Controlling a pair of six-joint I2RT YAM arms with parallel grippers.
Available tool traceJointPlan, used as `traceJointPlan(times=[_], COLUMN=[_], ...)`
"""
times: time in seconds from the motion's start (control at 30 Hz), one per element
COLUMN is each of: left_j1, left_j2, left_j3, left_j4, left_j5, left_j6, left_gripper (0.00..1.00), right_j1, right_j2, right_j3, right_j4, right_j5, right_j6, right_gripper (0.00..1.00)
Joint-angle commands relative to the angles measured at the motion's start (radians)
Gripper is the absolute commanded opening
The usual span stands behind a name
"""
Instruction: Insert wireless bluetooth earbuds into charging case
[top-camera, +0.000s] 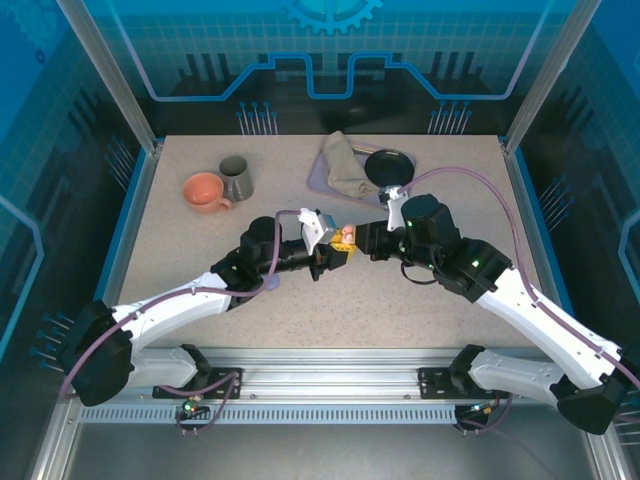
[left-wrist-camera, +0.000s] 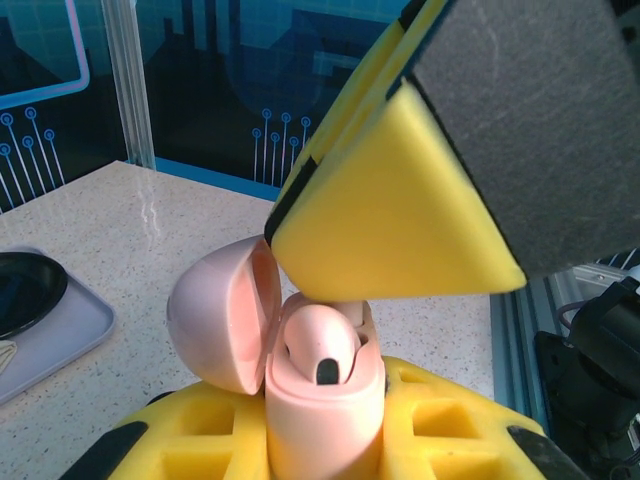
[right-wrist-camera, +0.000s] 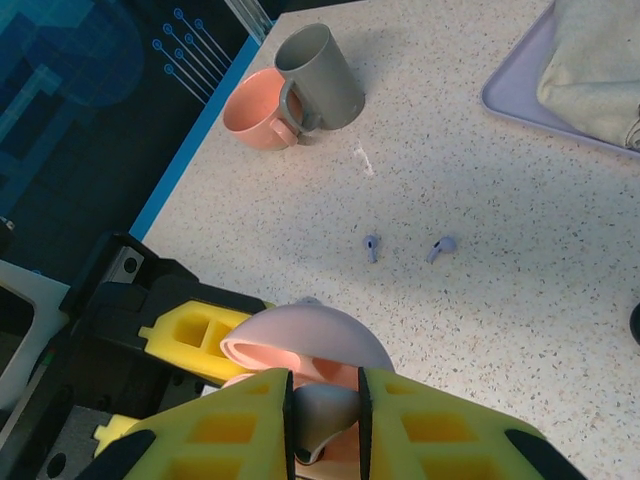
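Two small lilac stemmed earbuds (right-wrist-camera: 371, 247) were found loose on the speckled tabletop (right-wrist-camera: 480, 180), uninserted. The round pale-pink charging case (left-wrist-camera: 325, 400), lid open, was clamped in the shut left gripper (left-wrist-camera: 325, 445); a pale pink-white earbud (right-wrist-camera: 325, 420) was pinched by the right gripper (right-wrist-camera: 325, 388) at its mouth.

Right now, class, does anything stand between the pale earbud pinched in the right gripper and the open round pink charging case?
Nothing visible does: the pink lid is swung aside, and the pale earbud in the right gripper sits at the mouth of the pink charging case.
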Motion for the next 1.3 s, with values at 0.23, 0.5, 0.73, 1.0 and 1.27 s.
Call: traceJointPlan(times=[0.23, 0.5, 0.73, 1.0, 1.27], left_j1=[-0.008, -0.007, -0.008, -0.008, -0.009], left_j2=[-0.007, -0.007, -0.014, -0.034, -0.083], left_j3=[0.018, 0.021, 0.022, 0.029, 0.054], left_j4=[0.045, 0.045, 0.039, 0.038, 0.011], left_j5=[0.001, 0.003, 0.003, 0.011, 0.035], left_j6=[0.02, 0.019, 0.02, 0.031, 0.109], left_gripper=[0.0, 0.0, 0.0, 0.0, 0.0], right_j1=[0.024, 0.024, -0.02, -0.189, -0.348], right_j2=[-0.012, -0.019, -0.095, -0.144, -0.101], right_j3=[-0.009, 0.023, 0.048, 0.076, 0.048], right_j4=[-0.016, -0.048, -0.081, -0.086, 0.038], right_j5=[-0.02, -0.005, 0.015, -0.153, -0.481], right_j6=[0.007, -0.016, -0.07, -0.185, -0.34], right_gripper=[0.27, 0.4, 0.65, 1.0, 1.0])
